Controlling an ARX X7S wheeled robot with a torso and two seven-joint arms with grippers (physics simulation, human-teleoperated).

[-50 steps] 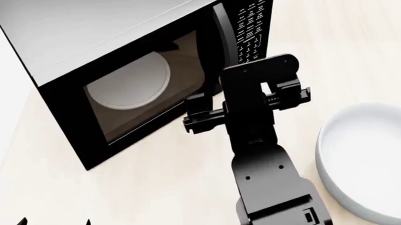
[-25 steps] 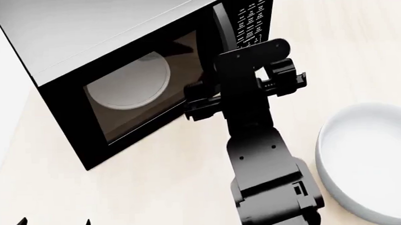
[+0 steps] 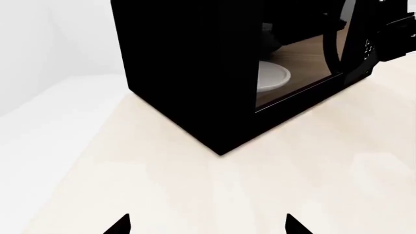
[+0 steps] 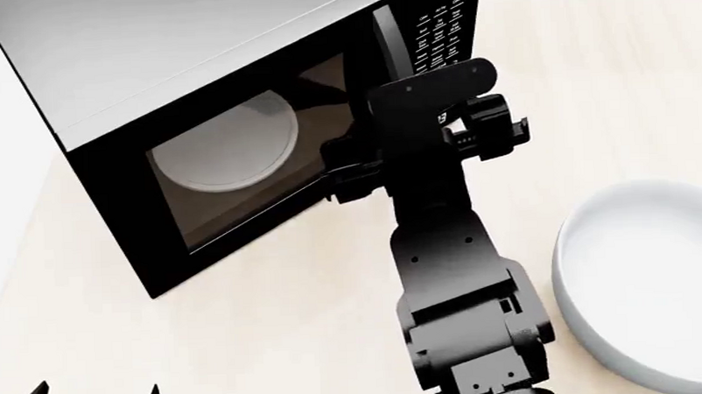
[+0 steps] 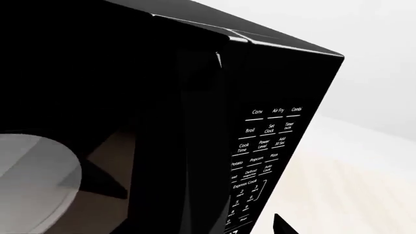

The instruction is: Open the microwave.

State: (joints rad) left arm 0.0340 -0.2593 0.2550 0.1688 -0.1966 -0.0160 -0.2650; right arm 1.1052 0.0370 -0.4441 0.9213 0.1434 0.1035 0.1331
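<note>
The microwave (image 4: 243,122) is seen standing on the pale surface (image 4: 274,322), its door not yet swung out. The right pincer (image 4: 379,157) is held against the door handle (image 4: 391,64); whether anything is gripped cannot be told. The left pincer (image 3: 206,225) hangs spread wide, well short of the microwave. The pull itself is judged as left to do.

- Right arm (image 4: 447,272) pushed farther forward and up toward the microwave (image 4: 208,123) since a second ago.
- Right claw (image 4: 425,129) now up against the door's handle edge, overlapping the lower button panel (image 4: 439,36).
- More of the forearm and wrist housing now in head view.
</note>
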